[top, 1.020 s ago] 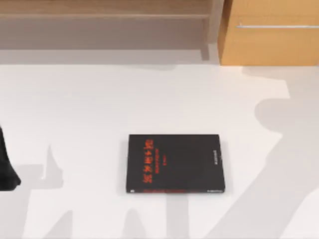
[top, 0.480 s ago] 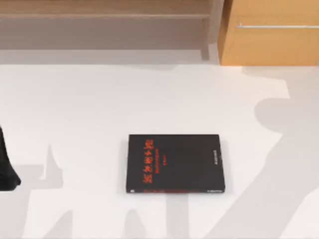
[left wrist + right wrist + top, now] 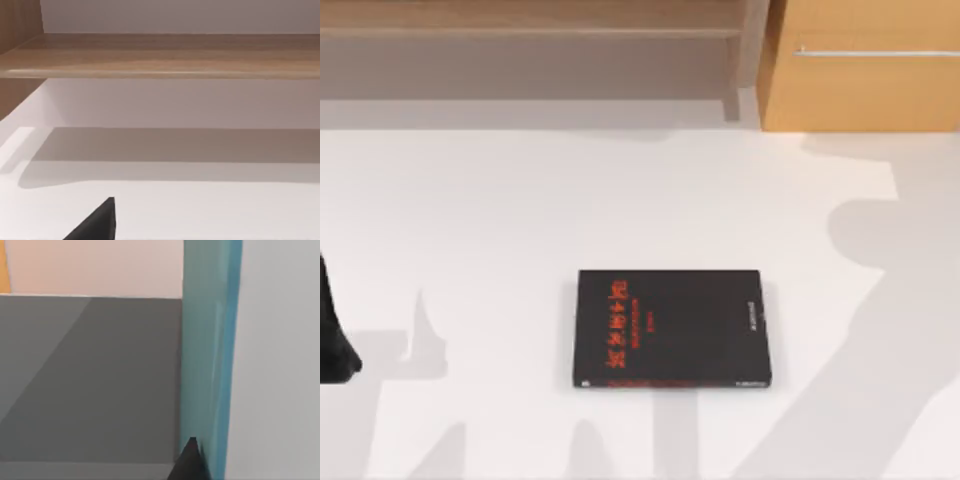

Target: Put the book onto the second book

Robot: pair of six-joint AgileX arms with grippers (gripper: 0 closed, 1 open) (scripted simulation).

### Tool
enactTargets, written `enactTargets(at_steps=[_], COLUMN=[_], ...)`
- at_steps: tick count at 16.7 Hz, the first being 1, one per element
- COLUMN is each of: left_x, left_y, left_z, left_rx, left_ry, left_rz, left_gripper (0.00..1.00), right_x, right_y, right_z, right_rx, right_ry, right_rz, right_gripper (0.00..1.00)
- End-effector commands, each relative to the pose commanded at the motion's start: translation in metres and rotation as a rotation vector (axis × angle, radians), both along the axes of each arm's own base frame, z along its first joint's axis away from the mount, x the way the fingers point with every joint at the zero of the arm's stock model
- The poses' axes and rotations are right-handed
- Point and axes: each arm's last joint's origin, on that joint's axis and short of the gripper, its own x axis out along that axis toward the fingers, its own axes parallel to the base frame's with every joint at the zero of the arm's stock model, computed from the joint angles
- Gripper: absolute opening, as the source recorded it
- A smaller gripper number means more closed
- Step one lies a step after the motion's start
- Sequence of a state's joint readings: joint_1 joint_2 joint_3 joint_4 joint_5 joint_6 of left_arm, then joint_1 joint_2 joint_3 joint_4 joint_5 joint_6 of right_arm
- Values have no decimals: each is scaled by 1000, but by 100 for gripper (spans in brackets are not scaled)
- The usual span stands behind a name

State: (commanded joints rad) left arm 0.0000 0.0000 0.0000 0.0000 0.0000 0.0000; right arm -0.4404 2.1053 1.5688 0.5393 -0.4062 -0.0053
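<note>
Nothing has shifted since a second ago: the second book (image 3: 671,328) lies flat mid-tabletop (image 3: 500,220). The left arm (image 3: 334,335) sits parked at the left edge. The right wrist view shows the book (image 3: 207,355) edge-on beside the right tool's fingertip (image 3: 189,465); whether it is clenched I cannot tell.

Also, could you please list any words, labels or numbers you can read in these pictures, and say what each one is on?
Red lettering on the cover of the black book: too blurred to read.
Small pale marking near that cover's right edge: too small to read.
Red strip along the cover's near edge: any print on it is unreadable.
Teal book in the right wrist view: plain, no text.
Wooden shelf and cabinet: no text.
</note>
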Motion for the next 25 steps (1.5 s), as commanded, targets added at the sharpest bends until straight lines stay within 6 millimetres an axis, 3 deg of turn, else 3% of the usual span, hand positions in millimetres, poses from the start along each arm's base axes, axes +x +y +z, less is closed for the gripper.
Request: enactTargets(at_steps=[9, 13, 16, 20, 23, 25], left_x=[0, 0, 0, 0, 0, 0], left_y=[0, 0, 0, 0, 0, 0], left_z=[0, 0, 0, 0, 0, 0], left_rx=[0, 0, 0, 0, 0, 0], left_ry=[0, 0, 0, 0, 0, 0], left_rz=[0, 0, 0, 0, 0, 0], left_gripper=[100, 100, 100, 100, 100, 100], right_x=[-8, -23, -40, -73, -101, -120], right_y=[2, 17, 52, 126, 192, 236], right_z=[11, 50, 99, 159, 180, 182], right_rx=[23, 153, 326, 674, 1011, 1249], right_ry=[-8, -97, -229, -407, -451, -420], right_rz=[-10, -84, -122, -83, 7, 68], right_gripper=[0, 0, 0, 0, 0, 0])
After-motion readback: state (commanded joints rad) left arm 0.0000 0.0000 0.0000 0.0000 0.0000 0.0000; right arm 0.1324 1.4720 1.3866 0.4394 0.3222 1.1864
